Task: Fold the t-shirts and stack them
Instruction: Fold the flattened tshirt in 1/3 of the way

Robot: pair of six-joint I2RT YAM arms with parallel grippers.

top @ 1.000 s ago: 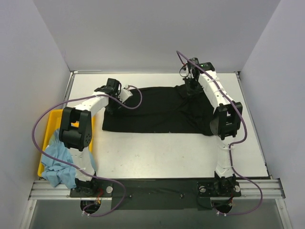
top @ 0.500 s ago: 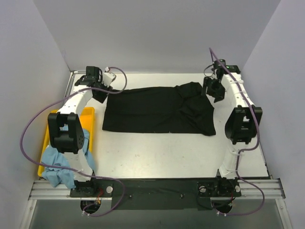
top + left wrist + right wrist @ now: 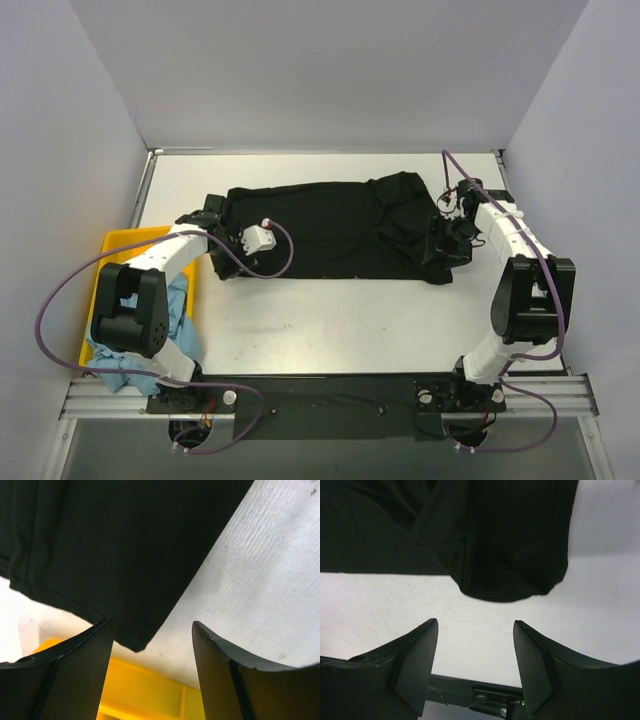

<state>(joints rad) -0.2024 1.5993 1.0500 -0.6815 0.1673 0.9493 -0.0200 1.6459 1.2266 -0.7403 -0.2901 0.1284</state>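
The black t-shirt (image 3: 330,230) lies spread flat across the far half of the table, with a bunched fold at its right end. My left gripper (image 3: 224,258) hovers open over its near-left corner. In the left wrist view that corner (image 3: 137,645) sits just by the left fingertip of the gripper (image 3: 151,625), with nothing between the fingers. My right gripper (image 3: 445,250) is open at the near-right corner. In its wrist view the rounded cloth fold (image 3: 505,585) lies just ahead of the empty gripper (image 3: 476,622). The light blue t-shirt (image 3: 120,350) is crumpled in the yellow tray.
The yellow tray (image 3: 110,245) stands at the table's left edge and shows under the left fingers (image 3: 150,690). Grey walls close in three sides. A metal rail (image 3: 330,390) carrying both arm bases runs along the near edge. Purple cables loop from both arms.
Both grippers left the shirt's far edge, swung out past its far corners and came to its near corners. Both jaws have opened; the right one was shut a second ago.
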